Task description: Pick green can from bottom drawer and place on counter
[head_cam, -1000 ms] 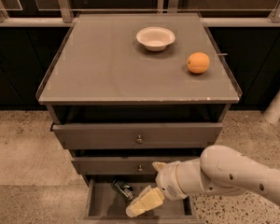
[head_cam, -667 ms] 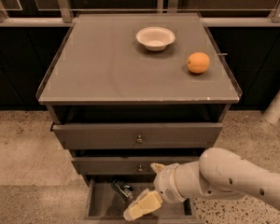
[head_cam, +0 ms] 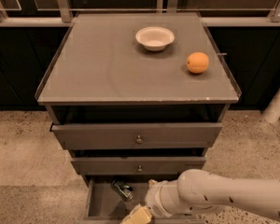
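The green can [head_cam: 122, 189] lies on its side on the floor of the open bottom drawer [head_cam: 99, 205], near the back, and looks dark and shiny with a silvery end. My gripper [head_cam: 137, 215] is at the lower frame edge, over the drawer's front part, just right of and in front of the can, and not touching it. Its tip is partly cut off by the frame. The white arm [head_cam: 214, 199] comes in from the right. The counter [head_cam: 107, 64] is the grey-brown cabinet top above.
A white bowl [head_cam: 154, 38] and a round orange fruit [head_cam: 197, 62] sit on the counter's back right. Two upper drawers with small knobs [head_cam: 139, 139] stand slightly open above the bottom drawer. Speckled floor surrounds the cabinet.
My gripper has moved a little lower and to the left in the view, toward the drawer's front. The can has not moved.
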